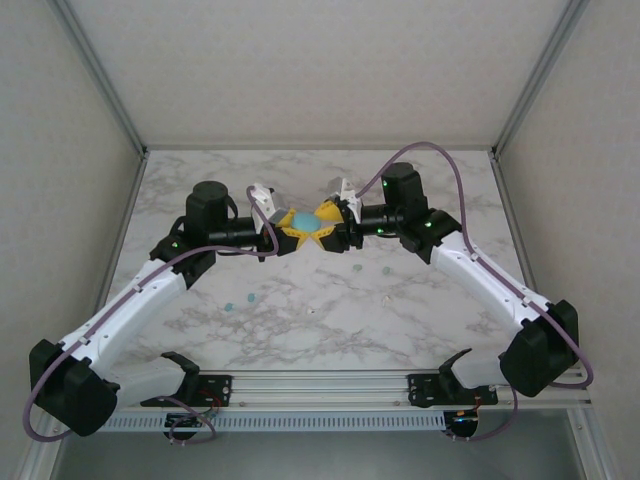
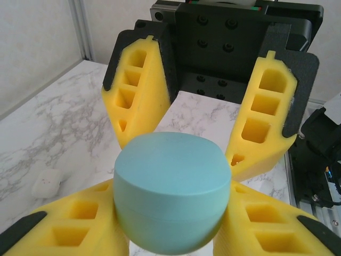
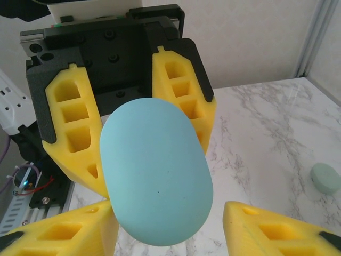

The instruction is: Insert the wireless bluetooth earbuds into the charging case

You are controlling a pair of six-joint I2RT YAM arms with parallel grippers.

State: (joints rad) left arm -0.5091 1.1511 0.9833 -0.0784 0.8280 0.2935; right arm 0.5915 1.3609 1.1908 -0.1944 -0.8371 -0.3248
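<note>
A light blue charging case (image 1: 302, 220) hangs closed above the middle of the table, between both grippers. My left gripper (image 1: 289, 233) is shut on it; in the left wrist view both yellow fingers (image 2: 80, 224) press the case (image 2: 170, 186) from either side. My right gripper (image 1: 326, 224) faces it, open. In the right wrist view, one finger touches the case (image 3: 154, 170) and the other finger (image 3: 277, 229) stands clear. Tiny earbuds lie loose on the marble: two blue-green ones (image 1: 240, 301) at front left, two more (image 1: 372, 268) under the right arm.
A mint green pebble (image 3: 326, 177) lies on the table (image 1: 300, 340) to the right of my right gripper. A small white pebble (image 2: 47, 183) rests on the marble left of my left gripper. Walls and metal posts close the table's sides and back.
</note>
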